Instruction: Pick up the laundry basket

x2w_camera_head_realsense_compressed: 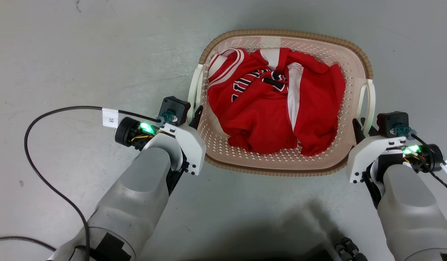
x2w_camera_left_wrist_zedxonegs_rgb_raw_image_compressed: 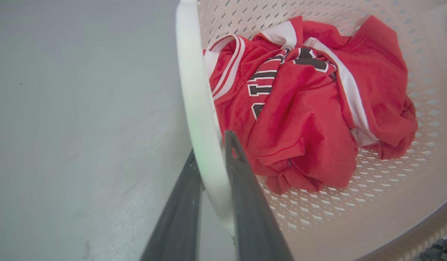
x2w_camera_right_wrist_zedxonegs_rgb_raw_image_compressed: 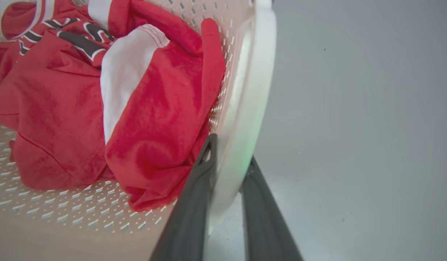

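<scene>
L gripper point(x2w_camera_head_realsense_compressed: 195, 115) pinched the laundry basket's point(x2w_camera_head_realsense_compressed: 281, 34) left loop handle point(x2w_camera_head_realsense_compressed: 191, 87), with one dark finger point(x2w_camera_left_wrist_zedxonegs_rgb_raw_image_compressed: 245, 188) inside the loop and one outside, closed on the plastic. This looked like a hold for a level, two-sided lift. The basket sat centre on the grey floor point(x2w_camera_head_realsense_compressed: 82, 54), with a red jersey point(x2w_camera_head_realsense_compressed: 274, 105) heaped inside. R gripper point(x2w_camera_head_realsense_compressed: 364, 127) mirrored it, clamped on the right loop handle point(x2w_camera_head_realsense_compressed: 370, 98). Both forearms reached fwd, angled slightly inward.
</scene>
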Robot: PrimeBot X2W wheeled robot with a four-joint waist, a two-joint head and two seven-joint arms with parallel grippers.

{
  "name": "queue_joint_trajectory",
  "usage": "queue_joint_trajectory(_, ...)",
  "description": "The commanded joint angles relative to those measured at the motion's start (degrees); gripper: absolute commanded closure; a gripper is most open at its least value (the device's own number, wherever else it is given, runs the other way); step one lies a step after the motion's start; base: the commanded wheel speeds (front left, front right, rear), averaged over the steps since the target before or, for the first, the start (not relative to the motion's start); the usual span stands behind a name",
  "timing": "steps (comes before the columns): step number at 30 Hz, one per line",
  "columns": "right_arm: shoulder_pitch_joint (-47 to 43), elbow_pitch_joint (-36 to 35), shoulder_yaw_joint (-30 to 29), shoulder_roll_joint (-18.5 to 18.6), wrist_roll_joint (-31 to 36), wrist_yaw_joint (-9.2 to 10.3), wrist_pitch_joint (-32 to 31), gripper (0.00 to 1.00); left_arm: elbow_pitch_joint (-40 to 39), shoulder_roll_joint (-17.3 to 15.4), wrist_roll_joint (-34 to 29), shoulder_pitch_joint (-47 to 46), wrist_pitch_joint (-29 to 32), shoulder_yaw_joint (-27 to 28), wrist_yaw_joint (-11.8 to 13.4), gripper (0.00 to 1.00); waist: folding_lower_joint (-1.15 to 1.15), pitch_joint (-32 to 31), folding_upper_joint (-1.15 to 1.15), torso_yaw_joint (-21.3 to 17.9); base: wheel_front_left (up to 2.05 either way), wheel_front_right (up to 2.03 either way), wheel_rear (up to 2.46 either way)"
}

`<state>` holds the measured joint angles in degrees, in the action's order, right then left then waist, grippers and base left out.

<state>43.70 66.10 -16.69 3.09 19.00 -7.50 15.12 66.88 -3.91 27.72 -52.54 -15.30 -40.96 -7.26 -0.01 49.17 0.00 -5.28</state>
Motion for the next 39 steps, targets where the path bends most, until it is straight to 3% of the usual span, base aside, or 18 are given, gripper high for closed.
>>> queue_joint_trajectory(1,1.55,0.11,0.84,-0.34,-0.08,0.02,0.06,1.00,0.32,-0.25,0.11,-0.89,0.26,-0.62,-0.37,1.00,0.01,-0.09,0.00,0.06,0.00,0.00,0.00)
queue_joint_trajectory(12,-0.53,0.78,3.89,-0.33,-0.05,0.02,0.10,1.00,0.92,0.98,5.44,1.08,0.61,-4.93,-0.59,1.00,0.01,-6.04,0.00,0.70,0.00,0.00,0.00)
queue_joint_trajectory(29,-3.87,6.84,11.02,-0.38,-0.34,0.02,0.02,1.00,2.59,0.68,17.43,8.94,6.59,-7.42,-0.60,1.00,0.01,-23.74,0.00,3.44,0.00,0.00,0.00)
queue_joint_trajectory(39,-8.16,7.68,18.83,-0.36,-5.03,0.02,-4.84,1.00,2.19,-0.40,22.83,14.47,12.71,-9.36,-0.59,1.00,0.01,-34.11,0.00,4.35,0.00,0.00,0.00)
